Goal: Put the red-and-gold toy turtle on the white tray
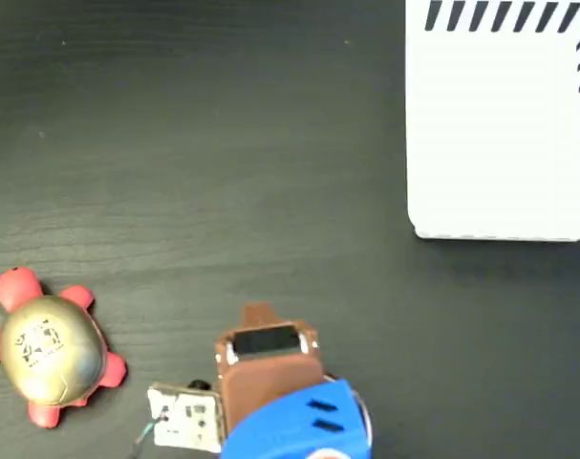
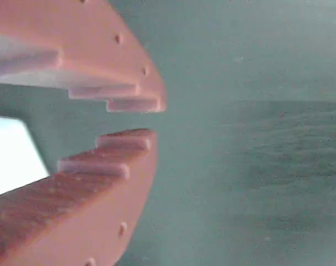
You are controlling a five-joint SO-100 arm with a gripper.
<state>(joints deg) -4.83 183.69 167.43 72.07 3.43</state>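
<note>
Nothing is being held by the gripper (image 2: pixel 151 119), its jaws barely parted (too narrow); the red-and-gold toy turtle (image 1: pixel 49 348) risks being nudged aside.

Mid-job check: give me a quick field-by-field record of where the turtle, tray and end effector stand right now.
turtle: red-and-gold toy turtle on the dark table, lower left of the fixed view, upright, shell up
tray: white tray at upper right of the fixed view, nothing on its visible part
end effector: end effector low at centre-bottom of the fixed view, right of the turtle and apart from it
jaws: a small gap between the tips, nothing held
task state: turtle not yet grasped, not on the tray
</note>
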